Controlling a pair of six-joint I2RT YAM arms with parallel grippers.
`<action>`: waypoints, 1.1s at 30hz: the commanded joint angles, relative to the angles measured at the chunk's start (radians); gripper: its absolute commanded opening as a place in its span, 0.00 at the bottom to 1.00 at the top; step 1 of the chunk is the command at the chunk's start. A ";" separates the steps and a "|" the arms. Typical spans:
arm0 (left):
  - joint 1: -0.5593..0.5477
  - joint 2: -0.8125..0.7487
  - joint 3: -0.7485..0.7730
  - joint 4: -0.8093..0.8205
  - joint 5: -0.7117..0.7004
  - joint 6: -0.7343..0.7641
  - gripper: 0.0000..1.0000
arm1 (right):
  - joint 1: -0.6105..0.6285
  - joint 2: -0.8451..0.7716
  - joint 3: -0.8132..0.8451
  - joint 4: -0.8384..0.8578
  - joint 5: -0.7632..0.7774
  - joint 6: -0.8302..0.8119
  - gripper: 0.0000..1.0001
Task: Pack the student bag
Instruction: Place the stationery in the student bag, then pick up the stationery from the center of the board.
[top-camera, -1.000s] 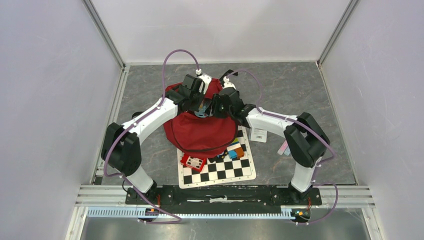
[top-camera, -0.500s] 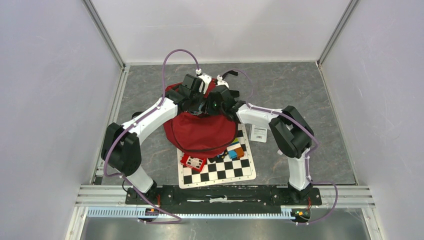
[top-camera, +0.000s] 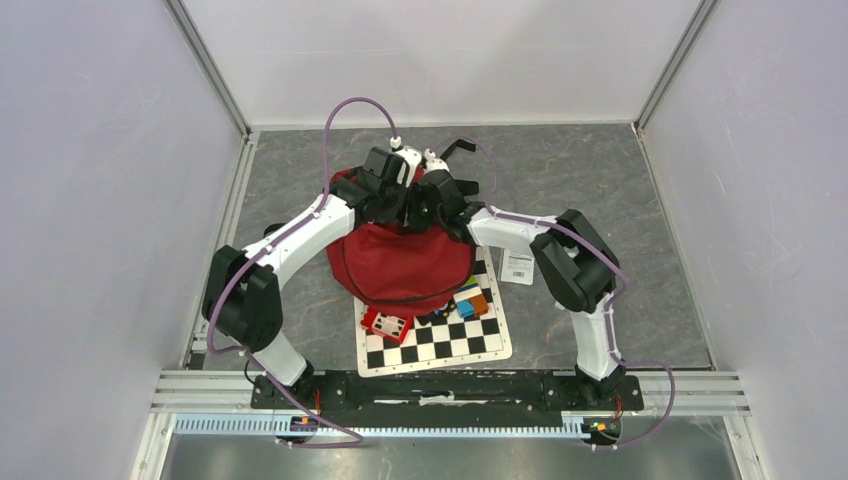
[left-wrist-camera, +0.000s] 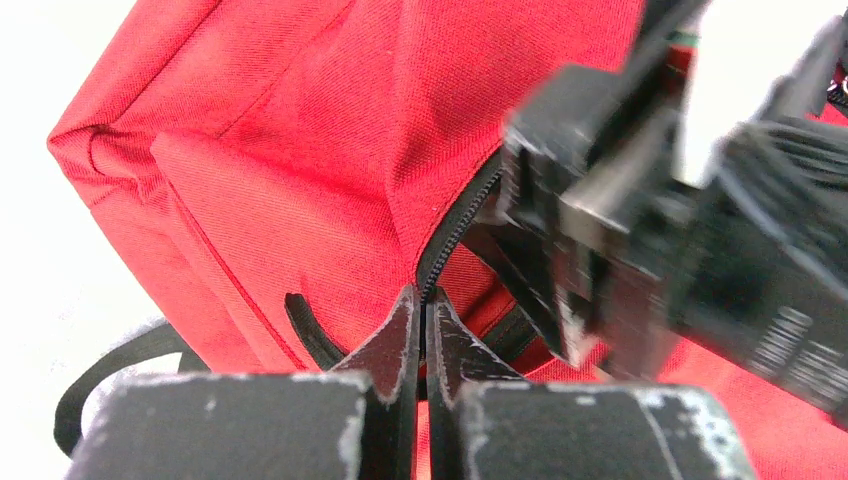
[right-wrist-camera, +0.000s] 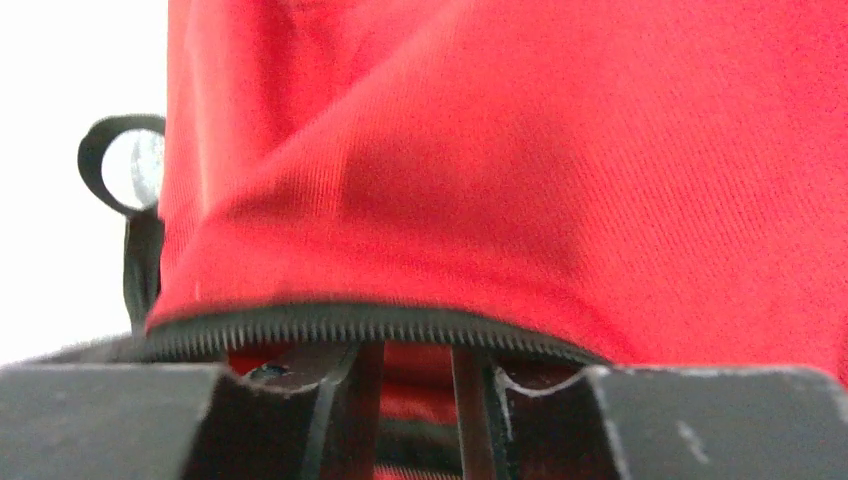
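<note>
On your grey marbled bench (top-camera: 600, 180), the large soft red fabric backpack (top-camera: 405, 265) lies at the centre.
Its near edge overlaps a black-and-white checkered mat (top-camera: 450, 345). Your left end effector (left-wrist-camera: 425, 300) is clenched on the backpack at its black zipper (left-wrist-camera: 455, 235). On your right end effector (right-wrist-camera: 412, 355) the jaws stand slightly apart with red fabric between them, and you cannot tell whether it grips.

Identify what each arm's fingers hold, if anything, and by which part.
The left fingers are pinched shut on the student bag at its zipper edge. The right fingers sit apart at the zipper opening; whether they grip anything cannot be told.
</note>
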 joint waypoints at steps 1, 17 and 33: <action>-0.012 -0.005 0.049 0.009 -0.006 -0.025 0.02 | 0.012 -0.177 -0.122 0.060 0.002 -0.099 0.38; -0.005 -0.024 0.076 -0.069 0.004 -0.100 0.02 | -0.072 -0.744 -0.473 -0.295 0.117 -0.419 0.98; -0.002 -0.054 0.047 -0.074 0.031 -0.132 0.02 | -0.243 -0.607 -0.572 -0.548 0.242 -0.294 0.98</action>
